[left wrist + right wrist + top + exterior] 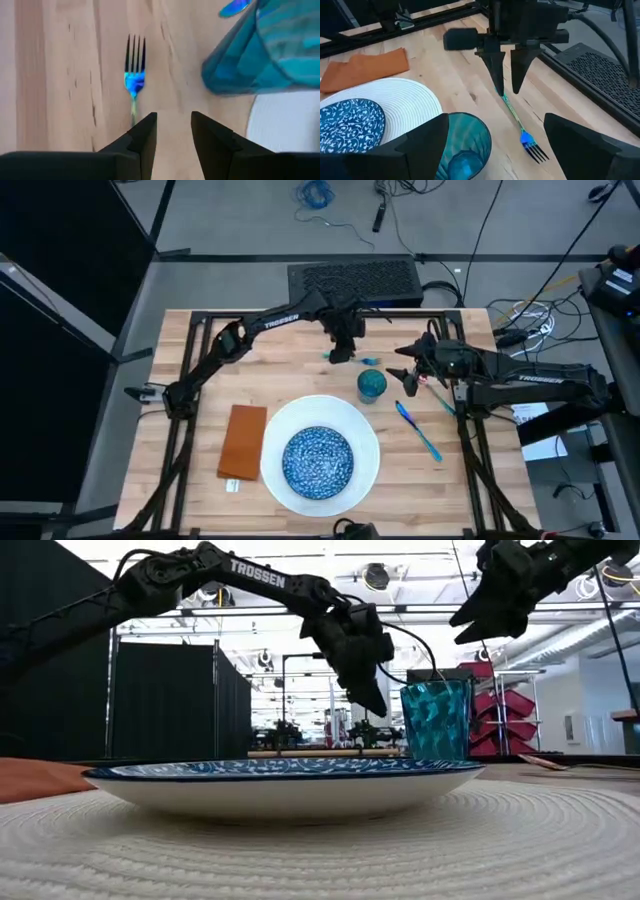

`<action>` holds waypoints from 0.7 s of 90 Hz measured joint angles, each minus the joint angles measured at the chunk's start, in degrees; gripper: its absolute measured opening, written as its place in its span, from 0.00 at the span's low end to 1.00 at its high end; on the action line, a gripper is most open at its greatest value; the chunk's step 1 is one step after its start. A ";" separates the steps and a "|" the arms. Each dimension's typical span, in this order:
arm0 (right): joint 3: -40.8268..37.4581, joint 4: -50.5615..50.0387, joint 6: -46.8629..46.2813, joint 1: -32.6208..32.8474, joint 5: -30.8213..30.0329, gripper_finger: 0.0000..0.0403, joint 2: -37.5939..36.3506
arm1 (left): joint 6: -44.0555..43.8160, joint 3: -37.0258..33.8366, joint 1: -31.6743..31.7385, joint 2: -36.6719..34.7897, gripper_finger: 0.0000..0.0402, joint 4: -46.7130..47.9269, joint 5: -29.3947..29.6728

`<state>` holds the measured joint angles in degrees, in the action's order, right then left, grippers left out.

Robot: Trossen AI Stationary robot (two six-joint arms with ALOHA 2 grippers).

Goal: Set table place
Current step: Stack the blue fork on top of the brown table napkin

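On the table [200, 340], near the front edge, a large white woven placemat with the blue speckled bowl [318, 462] on it. Just beside the placemat, on the left arm's side, the orange-brown napkin [243, 442], lying flat. Behind the placemat, toward the far edge, the small teal cup [372, 385], standing upright and close to the placemat rim. On the right arm's side of the placemat, a slim blue piece of cutlery [418, 430], lying slantwise on the wood and apart from the placemat.

Farther back, beyond the cup, a teal-blue fork [515, 119], flat on the wood. Directly over its handle, the left gripper [506, 87], pointing straight down. Fingers [145, 132] only narrowly apart, with the tips still some way above the handle. Nothing lifted, nothing clamped.

Beside the cup, on its own side of the table, the right gripper [405, 380], raised above the wood in the low view. Fingers spread wide, holding nothing, turned toward the cup and the fork.
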<state>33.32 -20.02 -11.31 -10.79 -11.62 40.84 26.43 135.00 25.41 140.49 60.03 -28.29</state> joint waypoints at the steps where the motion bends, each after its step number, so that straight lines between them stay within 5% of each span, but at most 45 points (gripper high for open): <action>1: 0.00 -0.10 0.01 -0.01 0.00 0.78 0.00 | -0.12 0.00 -0.01 0.00 0.27 -0.02 0.04; 30: 0.00 -0.36 0.04 -0.01 -0.07 0.78 0.00 | -0.61 0.00 -3.01 0.23 0.27 -4.98 8.01; 63: 0.00 0.56 -0.32 0.00 -0.13 0.78 0.02 | -0.65 -0.25 -5.18 3.00 0.27 -5.14 6.23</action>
<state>33.32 -19.46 -11.63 -10.79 -11.75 40.86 25.78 134.75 20.23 143.49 54.88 -22.06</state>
